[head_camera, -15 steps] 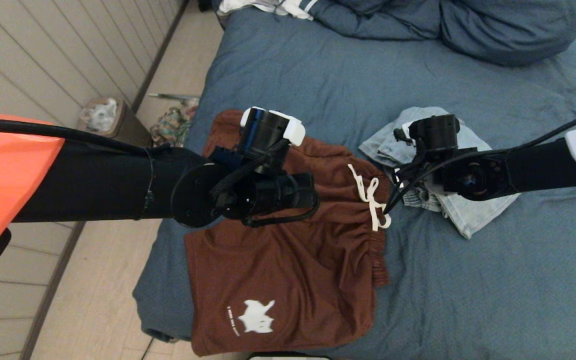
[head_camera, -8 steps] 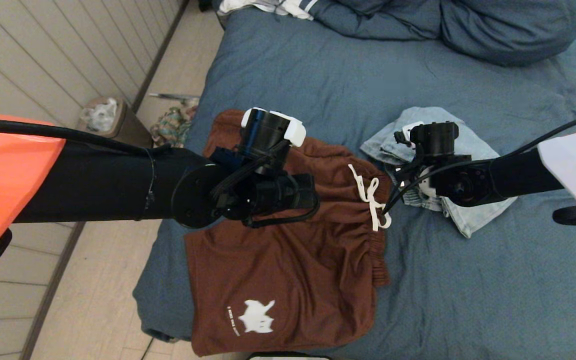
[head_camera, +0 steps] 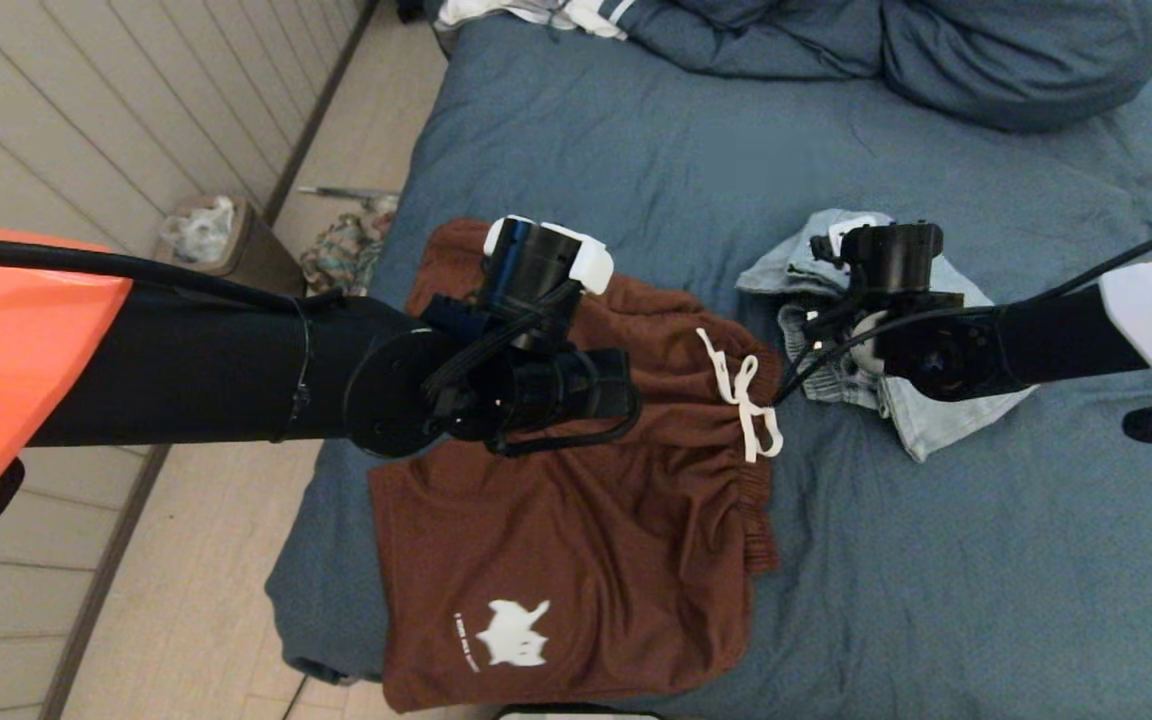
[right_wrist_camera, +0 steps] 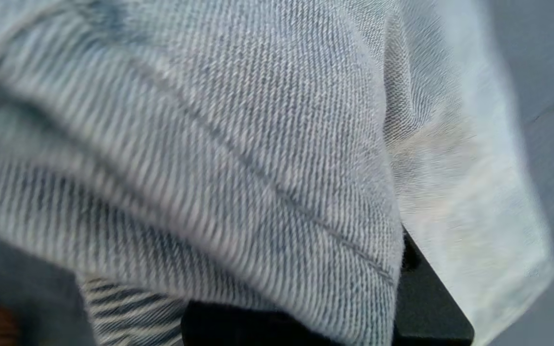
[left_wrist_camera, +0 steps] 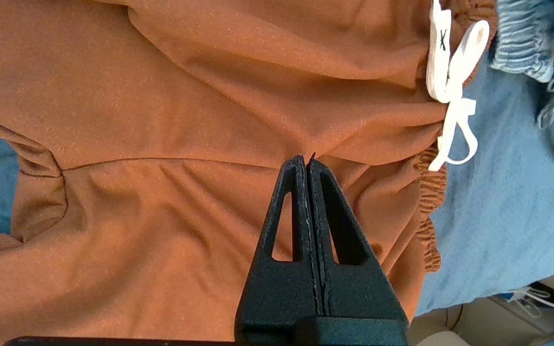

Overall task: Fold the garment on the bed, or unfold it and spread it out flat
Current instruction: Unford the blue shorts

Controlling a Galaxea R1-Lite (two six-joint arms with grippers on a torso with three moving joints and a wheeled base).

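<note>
The right pincer [right_wrist_camera: 402, 269] grips the light denim garment [head_camera: 921, 420] lying right of the brown shorts [head_camera: 576, 560]. The left pincer [left_wrist_camera: 308, 163] hangs closed over the shorts. Two garments lie on one bed [head_camera: 936, 600].

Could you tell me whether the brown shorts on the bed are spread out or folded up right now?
Spread out. The brown shorts lie open on the bed, both legs and the waistband showing, though wrinkled. The shut left gripper hovers over them.
</note>
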